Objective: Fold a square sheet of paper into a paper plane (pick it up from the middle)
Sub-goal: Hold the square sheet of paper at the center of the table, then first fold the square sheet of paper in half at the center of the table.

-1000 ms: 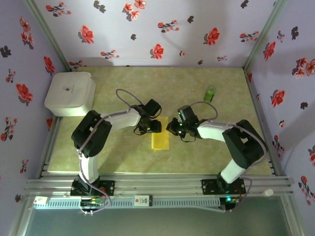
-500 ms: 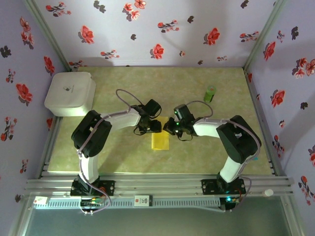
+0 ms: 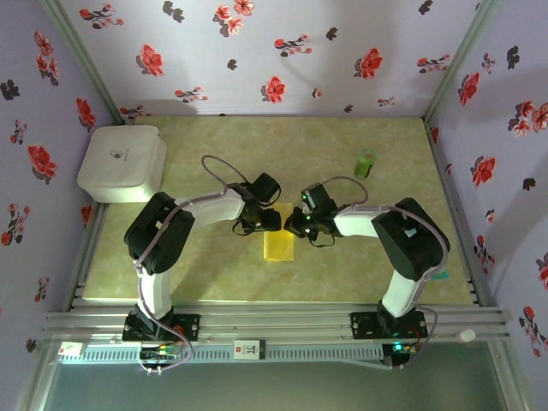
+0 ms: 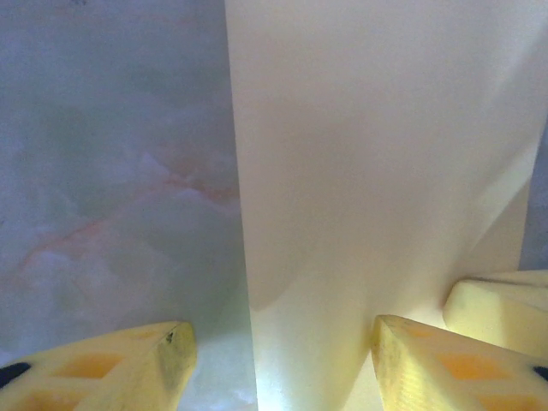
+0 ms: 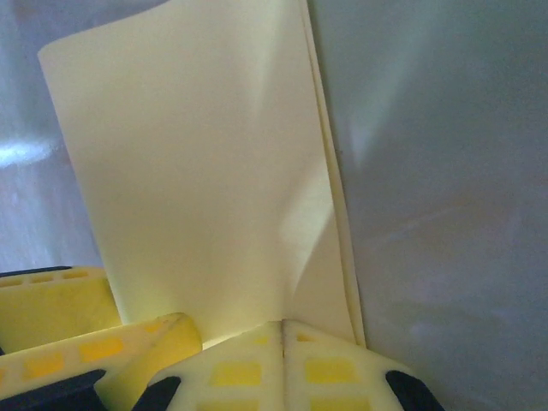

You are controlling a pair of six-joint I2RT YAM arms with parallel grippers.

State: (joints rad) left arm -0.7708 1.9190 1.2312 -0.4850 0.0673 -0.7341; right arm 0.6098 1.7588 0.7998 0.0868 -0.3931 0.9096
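**Jaws: left parted, right closed, both around the middle of the folded sheet**

1. Left gripper: the jaws stand apart and clasp nothing. In the left wrist view one yellow finger sits over bare tabletop and the other over the paper. The pair straddles one long edge of the sheet.

2. Right gripper: the jaws are closed. Its fingertips meet tip to tip on the paper, partway along its length. Whether a layer is caught between them cannot be told.

3. Yellow sheet of paper: folded to a narrow rectangle, it lies on the table near the centre. Its long axis runs away from the arm bases. Its middle part lies beneath the two grippers, which face each other just beside one another. The right wrist view shows two layers' edges along one long side.

4. Table mat: pale green with a marbled pattern.

5. White rounded box: at the far-left corner, well apart from the paper.

6. Small green cylinder: upright on the far right, well apart from the paper.
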